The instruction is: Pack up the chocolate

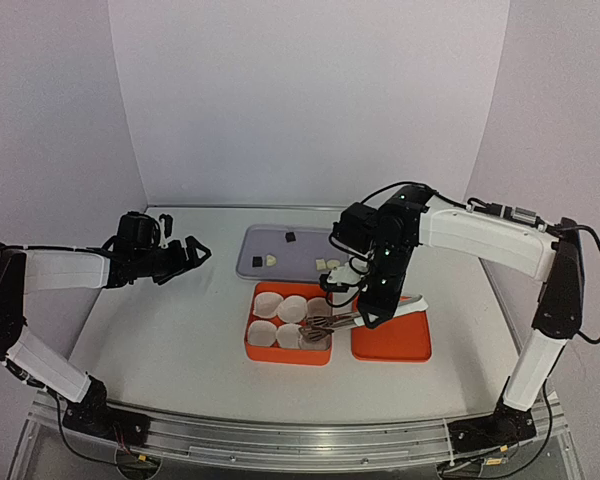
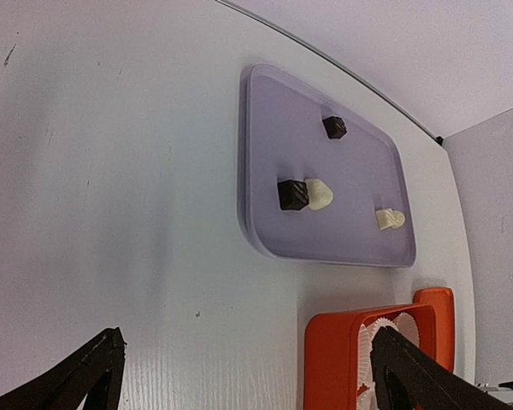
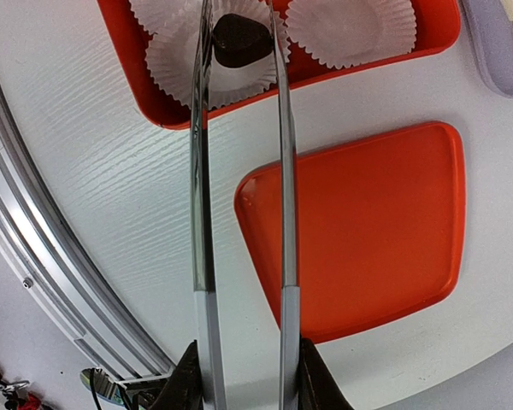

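My right gripper is shut on a pair of metal tongs. A dark chocolate sits between the tong tips, right over a white paper cup in the orange box. Whether the piece rests in the cup I cannot tell. On the purple tray lie two dark chocolate cubes and three cream pieces. My left gripper hovers open left of the tray, holding nothing.
The orange lid lies flat on the table right of the box. Several white paper cups fill the box. White walls enclose the table at the back and sides; a metal rail runs along the near edge.
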### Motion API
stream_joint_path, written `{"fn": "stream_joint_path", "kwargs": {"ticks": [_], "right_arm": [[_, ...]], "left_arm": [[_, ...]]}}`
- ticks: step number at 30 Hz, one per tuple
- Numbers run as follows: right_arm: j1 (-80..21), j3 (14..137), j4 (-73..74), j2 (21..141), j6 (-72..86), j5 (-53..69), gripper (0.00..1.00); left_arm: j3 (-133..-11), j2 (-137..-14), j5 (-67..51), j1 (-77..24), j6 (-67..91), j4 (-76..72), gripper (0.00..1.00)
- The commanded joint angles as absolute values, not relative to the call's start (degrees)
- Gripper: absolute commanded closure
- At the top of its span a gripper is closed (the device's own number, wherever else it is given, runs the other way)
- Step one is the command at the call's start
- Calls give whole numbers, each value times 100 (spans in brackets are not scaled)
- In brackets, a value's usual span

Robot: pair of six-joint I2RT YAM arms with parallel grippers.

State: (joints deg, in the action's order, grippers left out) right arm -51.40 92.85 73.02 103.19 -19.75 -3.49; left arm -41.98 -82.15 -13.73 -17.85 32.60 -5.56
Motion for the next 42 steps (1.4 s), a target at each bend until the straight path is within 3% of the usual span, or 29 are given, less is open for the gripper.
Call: {"fn": "stream_joint_path", "kwargs": {"ticks": [1, 14, 33, 42], "right_arm": [[-5196, 9590, 7569, 10398, -2039, -432, 80], [-5234, 9689, 7643, 10409, -2017, -474, 63], [-5270, 10222, 7270, 9825, -2020, -407, 66], [-5186, 10706, 6024, 10269, -1589, -1737, 67]], "left_arm": [[-4290, -8066, -1271, -1794, 3138, -538, 0], [-4140, -7809, -1127, -1794, 3152, -468, 0], [-4007, -7511, -1077, -1795, 3128, -432, 0], [-4008, -7337, -968, -1793, 3174, -318, 0]]}}
